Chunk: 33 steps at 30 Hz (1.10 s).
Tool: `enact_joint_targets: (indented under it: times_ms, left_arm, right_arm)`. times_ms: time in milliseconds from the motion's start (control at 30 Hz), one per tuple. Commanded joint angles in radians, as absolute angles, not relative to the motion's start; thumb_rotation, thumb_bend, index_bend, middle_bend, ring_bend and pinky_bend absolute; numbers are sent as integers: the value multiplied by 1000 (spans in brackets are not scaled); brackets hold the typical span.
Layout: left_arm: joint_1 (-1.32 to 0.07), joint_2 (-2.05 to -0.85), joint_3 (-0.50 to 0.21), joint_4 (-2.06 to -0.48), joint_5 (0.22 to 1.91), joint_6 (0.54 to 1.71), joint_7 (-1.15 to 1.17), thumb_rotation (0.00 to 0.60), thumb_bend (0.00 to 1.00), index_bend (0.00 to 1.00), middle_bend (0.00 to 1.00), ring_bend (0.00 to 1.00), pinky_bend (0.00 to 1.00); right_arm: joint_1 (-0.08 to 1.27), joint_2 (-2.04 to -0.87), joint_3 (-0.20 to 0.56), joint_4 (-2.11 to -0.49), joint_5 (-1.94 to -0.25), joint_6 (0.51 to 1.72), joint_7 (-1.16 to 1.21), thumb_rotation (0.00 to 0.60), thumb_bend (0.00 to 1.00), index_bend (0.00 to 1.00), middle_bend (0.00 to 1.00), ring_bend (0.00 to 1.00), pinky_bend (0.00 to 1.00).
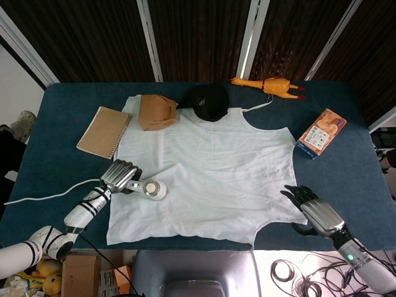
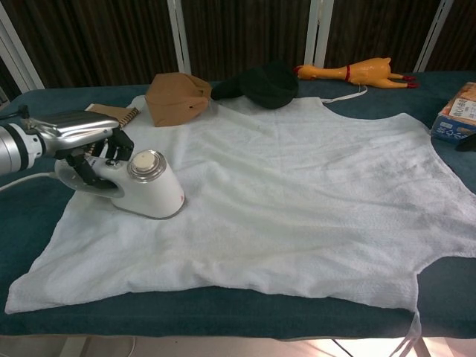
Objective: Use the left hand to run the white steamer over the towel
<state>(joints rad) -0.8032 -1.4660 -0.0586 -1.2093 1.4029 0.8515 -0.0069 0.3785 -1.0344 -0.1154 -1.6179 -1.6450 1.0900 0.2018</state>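
Gripping the rear handle of the white steamer with round silver cap (image 2: 146, 190), the left hand (image 2: 80, 132) is seen at 8 o'clock on the blue table (image 1: 365, 161); fingers are wrapped around the handle. The steamer sits flat on the left edge of the white terry towel (image 1: 204, 173), which is spread across the table centre. The right hand (image 1: 314, 212) is rested at 4 o'clock, just off the towel's right corner, fingers spread, nothing held. A brown spiral notebook (image 1: 104, 130) lies at 10 o'clock, a tan pouch (image 1: 154, 112) and black cap (image 1: 208, 101) at 12, a yellow rubber chicken (image 1: 267, 85) at 1, an orange box (image 1: 320, 133) at 2.
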Motion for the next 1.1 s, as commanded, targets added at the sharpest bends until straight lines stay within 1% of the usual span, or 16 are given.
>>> enact_joint_targets:
  times_ms: [33, 167, 267, 333, 467, 567, 633, 700, 800, 867, 933, 1000, 1100]
  left_arm:
    - [-828, -1504, -58, -1165, 1470, 873, -87, 600, 225, 716, 600, 510, 572]
    - [-851, -1552, -55, -1106, 1505, 874, -142, 600, 225, 719, 600, 505, 572]
    - [-864, -1584, -55, -1061, 1512, 864, -177, 600, 232, 754, 618, 517, 574]
    - [-867, -1595, -50, -1037, 1510, 852, -197, 600, 262, 790, 645, 541, 587]
    - [-862, -1595, -45, -1023, 1499, 838, -218, 600, 386, 866, 715, 612, 655]
    - [-856, -1590, -45, -1026, 1493, 840, -224, 600, 530, 927, 776, 674, 711]
    - [-852, -1590, -46, -1028, 1484, 836, -226, 600, 582, 945, 798, 700, 733]
    - [-847, -1591, -47, -1031, 1477, 835, -235, 600, 600, 949, 805, 724, 760]
    - [-834, -1603, -53, -1025, 1473, 860, -257, 600, 612, 959, 818, 798, 851]
    - [-829, -1610, -52, -1016, 1476, 872, -264, 600, 612, 967, 832, 857, 918]
    - [-808, -1629, -48, -987, 1482, 907, -308, 600, 612, 980, 865, 957, 994]
    - [-796, -1643, -45, -960, 1494, 938, -364, 600, 620, 993, 896, 995, 1000]
    - [-783, -1653, -45, -932, 1507, 970, -466, 600, 639, 1000, 918, 1000, 1000]
  right_arm:
    - [379, -1034, -115, -1616, -1646, 1091, 207, 600, 333, 0, 0, 0, 0]
    - [379, -1035, -117, -1611, -1653, 1092, 217, 600, 333, 0, 0, 0, 0]
    - [377, -1035, -122, -1604, -1660, 1095, 225, 600, 333, 0, 0, 0, 0]
    - [374, -1031, -126, -1598, -1661, 1097, 236, 600, 333, 0, 0, 0, 0]
    - [372, -1028, -128, -1582, -1664, 1103, 259, 600, 333, 0, 0, 0, 0]
    - [373, -1030, -130, -1574, -1670, 1104, 273, 600, 333, 0, 0, 0, 0]
    - [373, -1031, -132, -1571, -1675, 1106, 278, 600, 333, 0, 0, 0, 0]
    - [372, -1031, -134, -1570, -1678, 1108, 280, 600, 333, 0, 0, 0, 0]
    - [372, -1029, -136, -1571, -1681, 1109, 284, 600, 333, 0, 0, 0, 0]
    - [372, -1029, -136, -1571, -1682, 1110, 284, 600, 333, 0, 0, 0, 0]
    - [370, -1027, -137, -1570, -1680, 1112, 286, 600, 333, 0, 0, 0, 0]
    - [369, -1026, -137, -1569, -1679, 1112, 288, 600, 333, 0, 0, 0, 0]
    - [369, -1025, -137, -1568, -1679, 1113, 292, 600, 333, 0, 0, 0, 0]
